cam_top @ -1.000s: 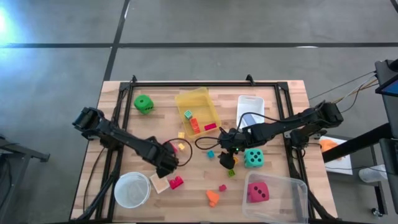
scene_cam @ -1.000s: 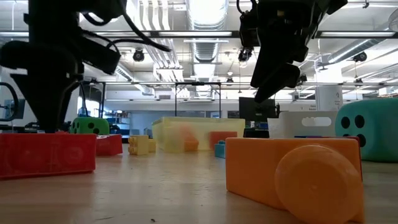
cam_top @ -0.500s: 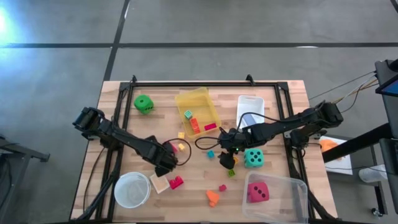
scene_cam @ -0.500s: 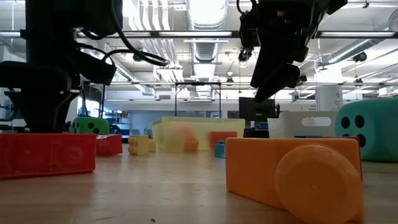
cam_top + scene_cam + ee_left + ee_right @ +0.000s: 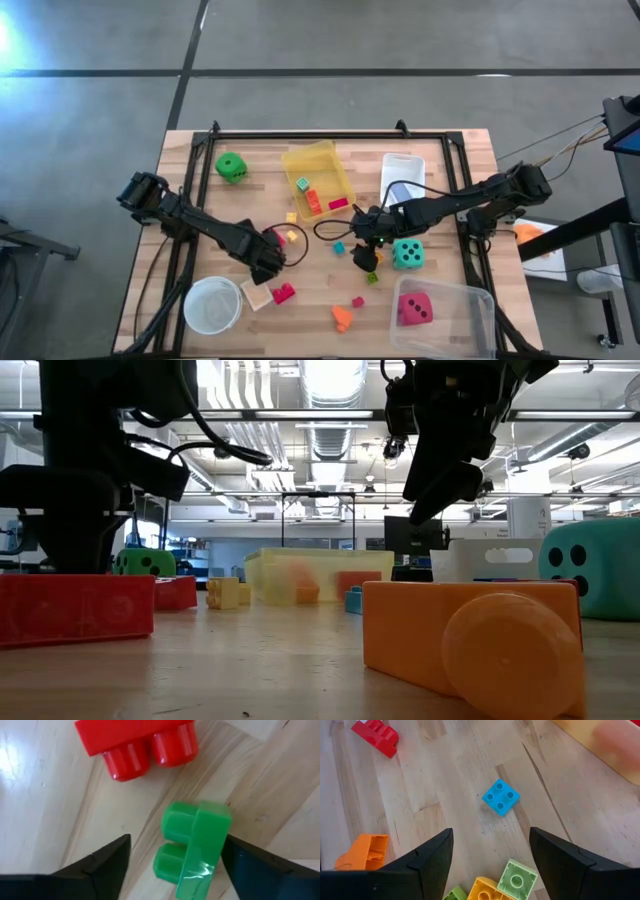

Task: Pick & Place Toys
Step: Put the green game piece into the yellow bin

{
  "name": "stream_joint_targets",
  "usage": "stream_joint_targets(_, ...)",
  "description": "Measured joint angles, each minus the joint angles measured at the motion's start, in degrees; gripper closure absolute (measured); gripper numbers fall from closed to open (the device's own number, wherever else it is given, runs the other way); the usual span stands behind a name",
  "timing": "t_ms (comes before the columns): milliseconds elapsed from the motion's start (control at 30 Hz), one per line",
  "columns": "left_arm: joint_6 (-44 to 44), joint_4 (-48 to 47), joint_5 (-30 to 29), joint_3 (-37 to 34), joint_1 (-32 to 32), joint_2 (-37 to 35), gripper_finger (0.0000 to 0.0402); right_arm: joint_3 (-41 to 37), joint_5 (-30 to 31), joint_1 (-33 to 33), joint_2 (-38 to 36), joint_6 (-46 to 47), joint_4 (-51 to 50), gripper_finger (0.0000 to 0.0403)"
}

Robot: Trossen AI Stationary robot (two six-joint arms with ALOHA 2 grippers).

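A green block (image 5: 192, 847) is lying on its side on the worktop (image 5: 440, 150) near the round white bowl (image 5: 212, 305), studs pointing sideways, framed by the left gripper (image 5: 175, 865), whose jaws are standing spread on either side of it without visibly touching. Beside it, a red block (image 5: 137, 740) is lying with its long axis across the boards. The right gripper (image 5: 490, 857) is hovering, jaws apart and empty, over a blue block (image 5: 500, 796) sitting studs-up mid-worktop.
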Motion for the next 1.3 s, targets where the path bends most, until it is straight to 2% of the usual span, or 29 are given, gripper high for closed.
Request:
stream_joint_targets(367, -0.5, 3.4, 0.1, -3.1, 0.0, 0.0, 0.0246, 0.0, 0.0, 0.0, 0.0, 0.0, 0.0, 0.0148)
stream_joint_targets(800, -0.5, 4.1, 0.7, -3.8, 0.1, -0.3, 0.0270, 0.0, 0.0, 0.0, 0.0, 0.0, 0.0, 0.0148)
stream_joint_targets(1033, -1.2, 2.9, 1.5, -1.9, 0.2, -0.5, 0.0324, 0.0, 0.0, 0.0, 0.0, 0.0, 0.0, 0.0148)
stream_joint_targets(1200, -0.3, 3.2, 3.1, -0.5, 0.0, -0.2, 0.0383, 0.0, 0.0, 0.0, 0.0, 0.0, 0.0, 0.0148)
stream_joint_targets(1300, -0.2, 3.1, 2.5, -0.3, 0.1, -0.2, 0.0391, 0.0, 0.0, 0.0, 0.0, 0.0, 0.0, 0.0148)
